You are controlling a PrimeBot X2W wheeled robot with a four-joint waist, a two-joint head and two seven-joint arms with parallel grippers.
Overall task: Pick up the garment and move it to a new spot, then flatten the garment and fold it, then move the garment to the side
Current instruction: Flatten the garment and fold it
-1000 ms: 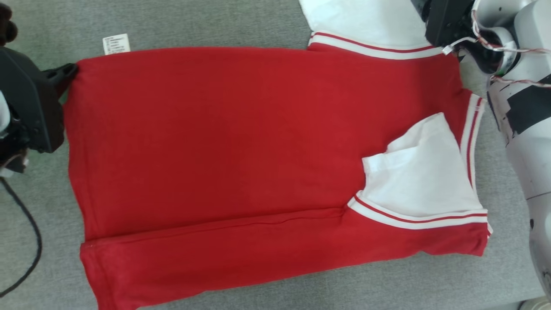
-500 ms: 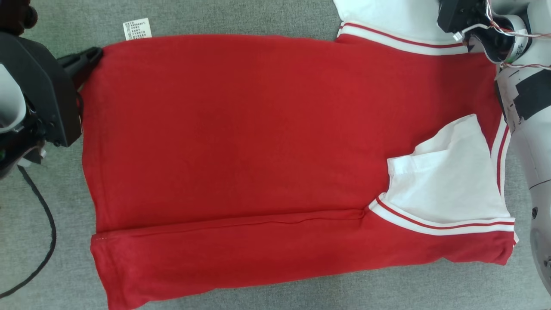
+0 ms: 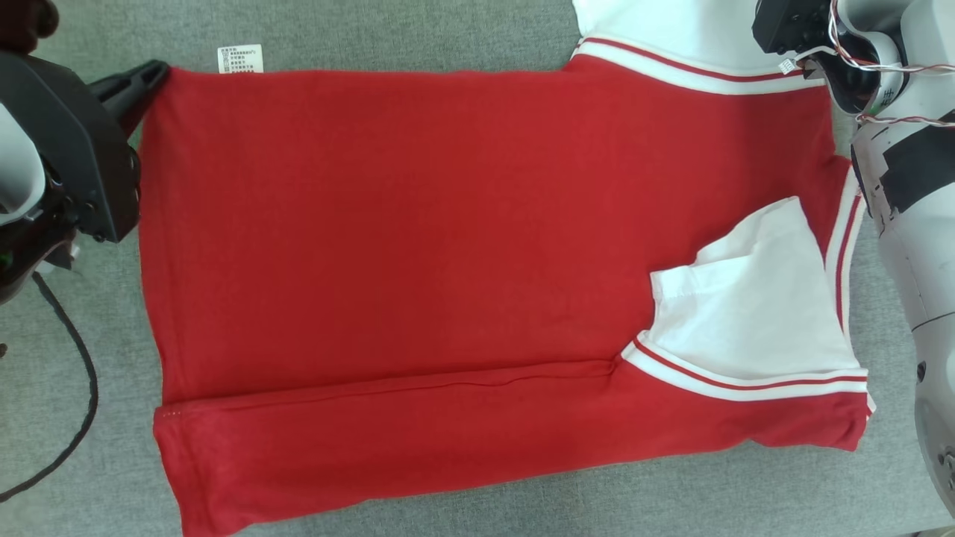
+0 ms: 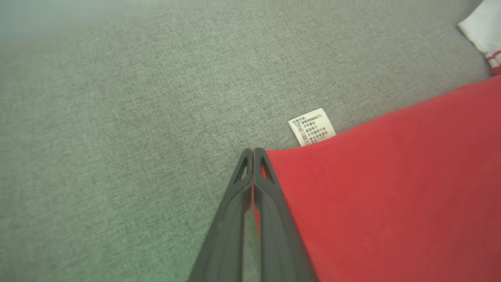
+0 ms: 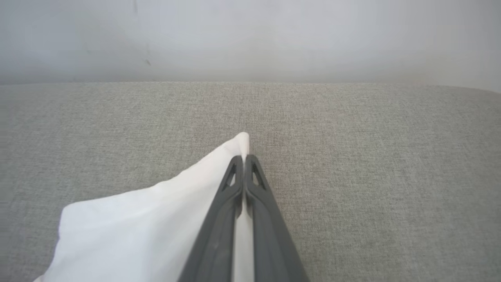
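Note:
The garment (image 3: 418, 246) is a red shirt with white sleeves and red-and-white striped trim, lying flat on the grey fabric surface, its near long edge folded over. One white sleeve (image 3: 753, 313) lies folded onto the red body at the right. My left gripper (image 4: 253, 153) is shut on the red corner of the hem (image 4: 274, 160), beside a white care label (image 4: 312, 126). In the head view that gripper (image 3: 153, 74) sits at the far left corner. My right gripper (image 5: 244, 158) is shut on the tip of the other white sleeve (image 5: 156, 219).
The grey fabric surface (image 3: 373, 30) lies under everything. A black cable (image 3: 78, 403) loops at the left. My pale right forearm (image 3: 910, 224) runs along the right edge. A pale wall (image 5: 250, 35) rises behind the surface's far edge.
My right gripper has closed on the white sleeve tip. The head camera shifted, so the whole picture moved. The left gripper stayed shut on the hem corner.

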